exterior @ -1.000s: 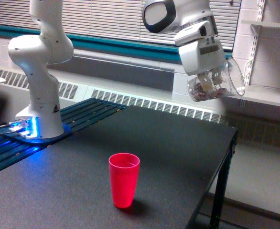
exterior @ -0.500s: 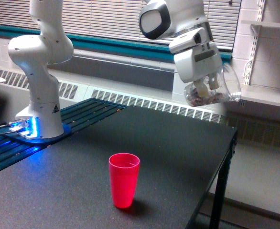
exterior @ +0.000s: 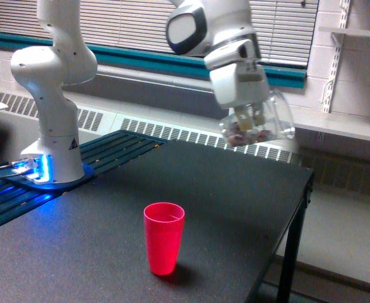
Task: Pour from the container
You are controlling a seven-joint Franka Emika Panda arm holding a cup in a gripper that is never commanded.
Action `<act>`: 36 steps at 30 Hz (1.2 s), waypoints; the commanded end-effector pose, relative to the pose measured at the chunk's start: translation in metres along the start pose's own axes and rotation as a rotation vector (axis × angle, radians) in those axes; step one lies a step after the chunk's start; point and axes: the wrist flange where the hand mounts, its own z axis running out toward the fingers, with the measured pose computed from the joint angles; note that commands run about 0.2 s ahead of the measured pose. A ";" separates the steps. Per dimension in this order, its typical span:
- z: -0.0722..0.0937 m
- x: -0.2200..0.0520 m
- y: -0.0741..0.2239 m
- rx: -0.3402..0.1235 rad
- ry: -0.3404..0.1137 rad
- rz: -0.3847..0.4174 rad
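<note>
Exterior view: clear container [exterior: 261, 124] tilted, reddish bits inside.

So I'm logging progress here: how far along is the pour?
Done: the gripper holds the clear cup aloft, with reddish-white bits still inside it. In hand: that cup hangs tilted above the far part of the table, toward the exterior view's right of the red cup and not above it. Left: bring it over the red cup and tip the bits in; nothing is falling yet.
</note>
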 end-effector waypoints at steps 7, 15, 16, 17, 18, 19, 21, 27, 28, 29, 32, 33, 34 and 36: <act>0.015 -0.010 0.073 -0.083 0.008 0.045; 0.025 -0.023 0.109 -0.156 0.009 0.037; 0.026 -0.025 0.113 -0.163 0.009 0.033; 0.027 -0.026 0.116 -0.170 0.008 0.030; 0.027 -0.028 0.119 -0.177 0.009 0.025; 0.027 -0.029 0.121 -0.185 0.010 0.020; 0.028 -0.031 0.128 -0.198 0.013 0.017; 0.027 -0.036 0.145 -0.231 0.025 0.012; 0.027 -0.038 0.148 -0.234 0.025 0.011; 0.027 -0.040 0.151 -0.239 0.024 0.008; 0.026 -0.043 0.160 -0.255 0.030 0.001; 0.027 -0.045 0.163 -0.261 0.029 0.000; 0.027 -0.046 0.166 -0.264 0.028 0.001; 0.027 -0.049 0.173 -0.278 0.028 -0.002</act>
